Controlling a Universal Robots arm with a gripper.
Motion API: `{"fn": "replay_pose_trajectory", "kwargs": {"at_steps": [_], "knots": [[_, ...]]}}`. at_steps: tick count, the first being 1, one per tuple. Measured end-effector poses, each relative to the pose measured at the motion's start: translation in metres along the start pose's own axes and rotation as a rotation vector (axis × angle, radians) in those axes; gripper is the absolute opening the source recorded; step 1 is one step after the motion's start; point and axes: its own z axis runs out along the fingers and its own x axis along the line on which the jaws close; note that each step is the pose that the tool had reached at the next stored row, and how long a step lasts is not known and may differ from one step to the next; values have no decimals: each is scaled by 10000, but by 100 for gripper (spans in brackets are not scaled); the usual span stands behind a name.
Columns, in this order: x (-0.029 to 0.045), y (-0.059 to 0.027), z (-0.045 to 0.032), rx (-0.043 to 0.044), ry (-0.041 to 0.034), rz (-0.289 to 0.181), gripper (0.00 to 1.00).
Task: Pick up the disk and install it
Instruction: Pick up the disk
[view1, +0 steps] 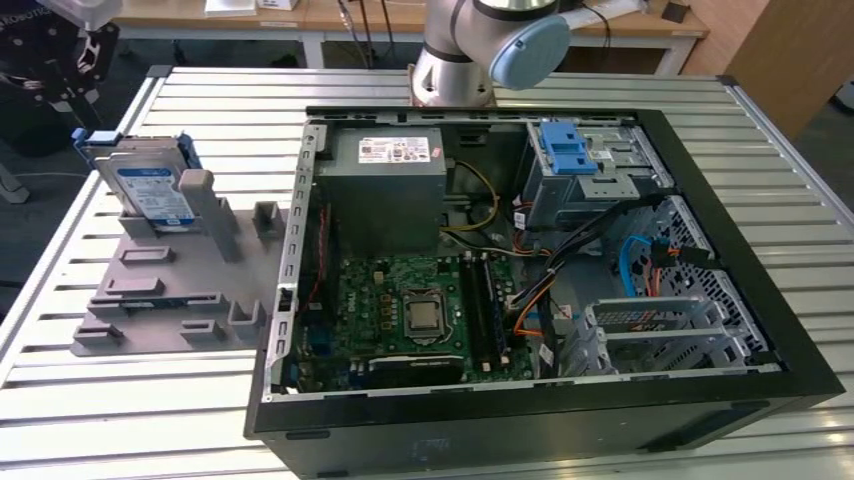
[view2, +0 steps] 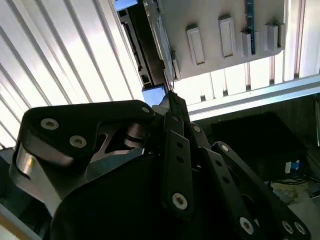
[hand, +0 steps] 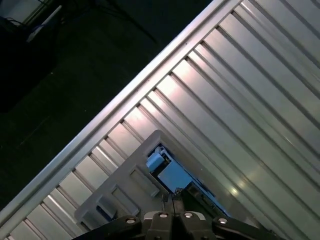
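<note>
A slatted metal table (view1: 120, 420) is carrying everything, and an open computer case (view1: 534, 445) is lying on its side across the middle and the exterior view's right, with its boards and bays facing up. Just beside the case, on the exterior view's left, a grey holder (view1: 160, 290) is sitting flat on the slats. The base of the arm (view1: 454, 60) is standing behind the case. The disk (view1: 147, 190) is standing nearly upright at the far end of the holder, leaning a little. Its label is facing the exterior camera and its blue frame is showing along the top edge. It is resting in the holder, outside the case. In both wrist views the gripper (hand: 173, 201) is hovering just above the disk's upper edge and pointing down at it. Its fingers (view2: 173, 120) are drawn right together, leaving no gap I can make out at the tips, and as far as I can judge nothing is caught between them. So I am reading the job as sitting at its very start: the disk is not yet gripped or lifted, and the whole of the pick-up and the fitting into the case is left to do
</note>
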Motion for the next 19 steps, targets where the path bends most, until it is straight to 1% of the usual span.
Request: {"fn": "replay_pose_trajectory", "kwargs": {"at_steps": [19], "knots": [[0, -1, 23, -27, 144, -3425, 11]]}}
